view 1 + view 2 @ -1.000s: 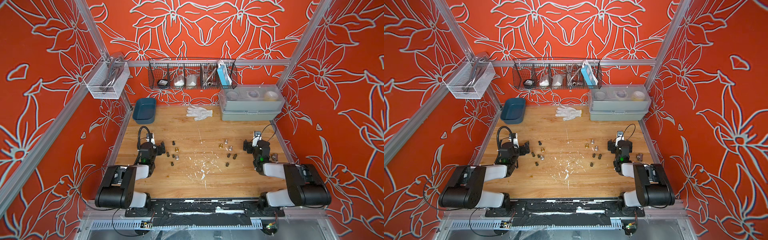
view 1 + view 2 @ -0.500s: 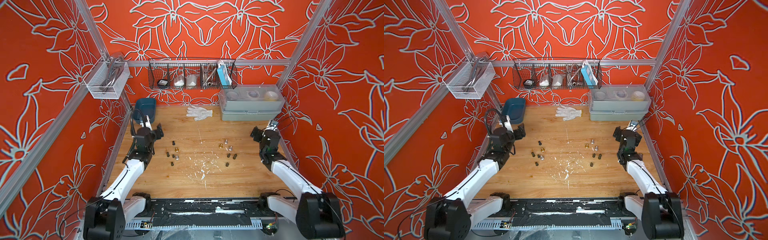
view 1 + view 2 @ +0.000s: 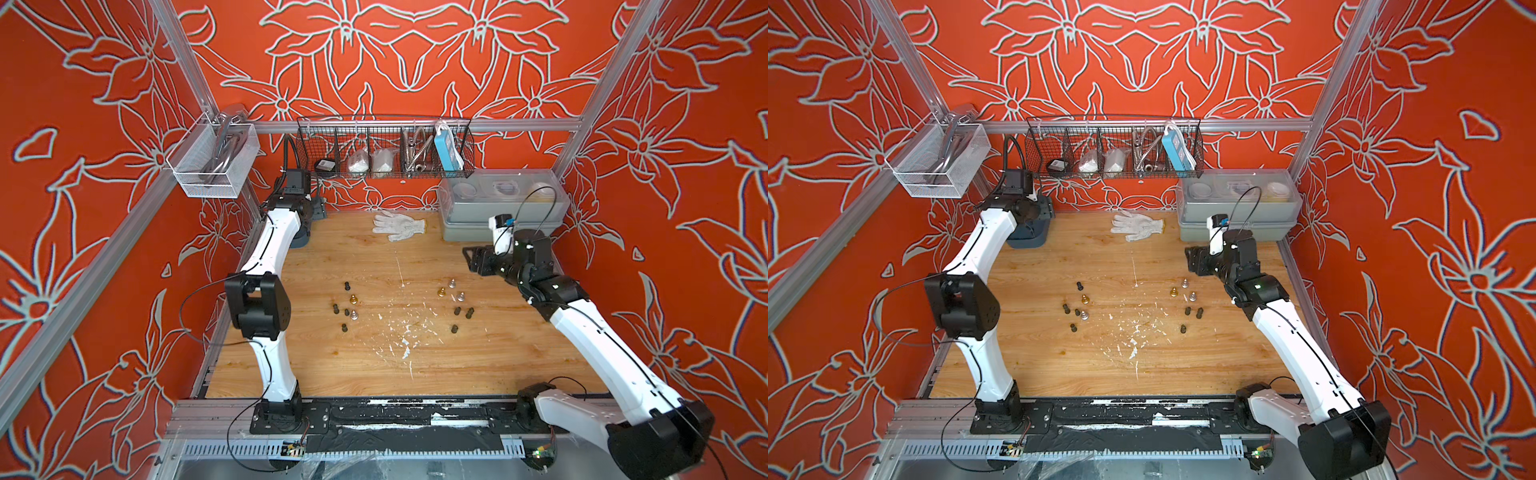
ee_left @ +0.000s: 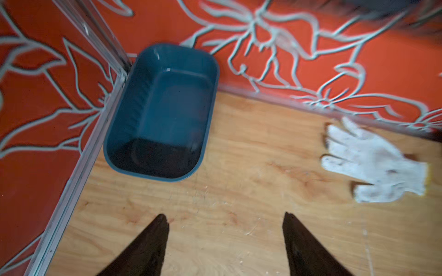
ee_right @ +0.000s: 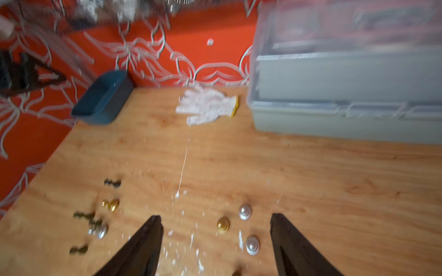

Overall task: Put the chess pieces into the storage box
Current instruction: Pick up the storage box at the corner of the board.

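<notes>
Tiny dark, gold and silver chess pieces (image 3: 353, 314) are clustered on the wooden bench (image 3: 374, 361), well apart from the rounded teal plastic storage box (image 4: 134, 100). The left pincer (image 4: 224, 215) and right pincer (image 5: 215, 216) are held wide, nothing gripped.

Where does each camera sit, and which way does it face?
Top views: high over the robot's base, facing down toward the back wall; both show the table, chess pieces, left arm and right arm.
Left wrist: on the left arm, facing down past the open left fingers at the storage box and glove.
Right wrist: on the right arm, facing over the open right fingers, across the chess pieces to the grey box.
Shared: both wrist views show the storage box and glove.
</notes>
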Robot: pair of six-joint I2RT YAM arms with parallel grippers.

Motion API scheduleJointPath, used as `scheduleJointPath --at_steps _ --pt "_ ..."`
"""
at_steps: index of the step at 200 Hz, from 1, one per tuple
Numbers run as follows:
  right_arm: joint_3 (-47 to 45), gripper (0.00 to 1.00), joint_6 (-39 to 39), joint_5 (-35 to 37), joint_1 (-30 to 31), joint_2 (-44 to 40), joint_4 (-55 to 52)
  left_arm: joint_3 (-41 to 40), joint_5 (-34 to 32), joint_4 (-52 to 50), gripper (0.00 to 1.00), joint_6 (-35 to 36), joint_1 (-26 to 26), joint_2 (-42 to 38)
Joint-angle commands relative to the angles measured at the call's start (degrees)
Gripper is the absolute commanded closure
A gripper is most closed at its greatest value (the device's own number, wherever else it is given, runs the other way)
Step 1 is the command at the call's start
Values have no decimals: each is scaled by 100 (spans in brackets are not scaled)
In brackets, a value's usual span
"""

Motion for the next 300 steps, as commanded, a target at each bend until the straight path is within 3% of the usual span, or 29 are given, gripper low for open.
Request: scheduleJointPath --at_steps 1,30,56,169,209,226,300 --pt "-135 24 -272 -115 137 99 -531 1002 191 -1129 25 216 176 605" --pt "-325 24 -290 -167 248 143 -366 2062 186 -1512 25 397 253 1531" --pt "-624 24 -201 -266 316 26 -39 2496 289 -1586 27 459 358 2052" --pt "-1050 24 -56 -703 360 -238 515 2901 230 -1322 45 691 403 3044" --pt "-1107 24 -39 -670 358 -259 549 2866 238 -1285 72 806 403 3063" --pt "-1108 24 2 -731 354 -263 586 2824 293 -1276 88 811 407 3004" --pt "-1327 22 319 -969 356 -571 930 1927 573 -1120 100 614 396 2248"
